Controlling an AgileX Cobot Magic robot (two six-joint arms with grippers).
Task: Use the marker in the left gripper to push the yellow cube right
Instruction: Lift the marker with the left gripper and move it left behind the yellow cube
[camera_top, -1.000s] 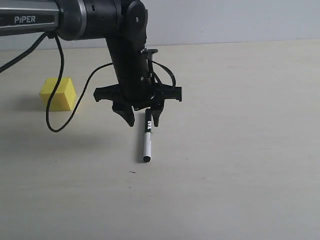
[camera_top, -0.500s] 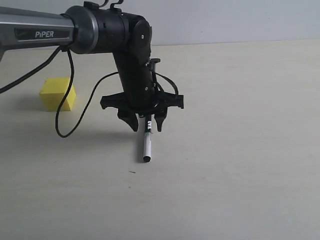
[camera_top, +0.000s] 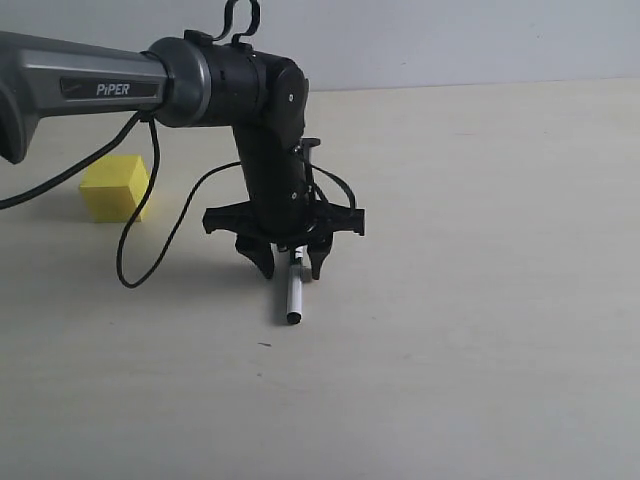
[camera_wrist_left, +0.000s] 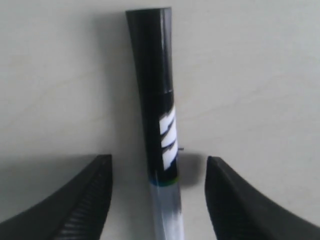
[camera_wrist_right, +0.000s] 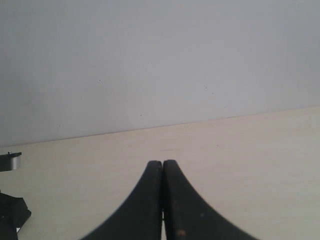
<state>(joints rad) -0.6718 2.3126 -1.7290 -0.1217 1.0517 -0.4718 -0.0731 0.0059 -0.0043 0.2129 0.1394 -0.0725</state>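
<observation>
Starting nearest us, the marker (camera_top: 294, 296) lies flat mid-bench (camera_top: 480, 350), pointing away from the front edge. Our left gripper (camera_top: 291, 272) straddles it where black meets white, jaws spread and clear of it. We judge it light, stiff, smooth and apt to roll, so we would clamp across the barrel. Farther back, toward the left edge, sits the yellow cube (camera_top: 114, 187), well apart.

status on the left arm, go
Left gripper open astride marker, not gripping. Right gripper shut, empty. Marker flat on table. Cube apart, cable loop between.
</observation>
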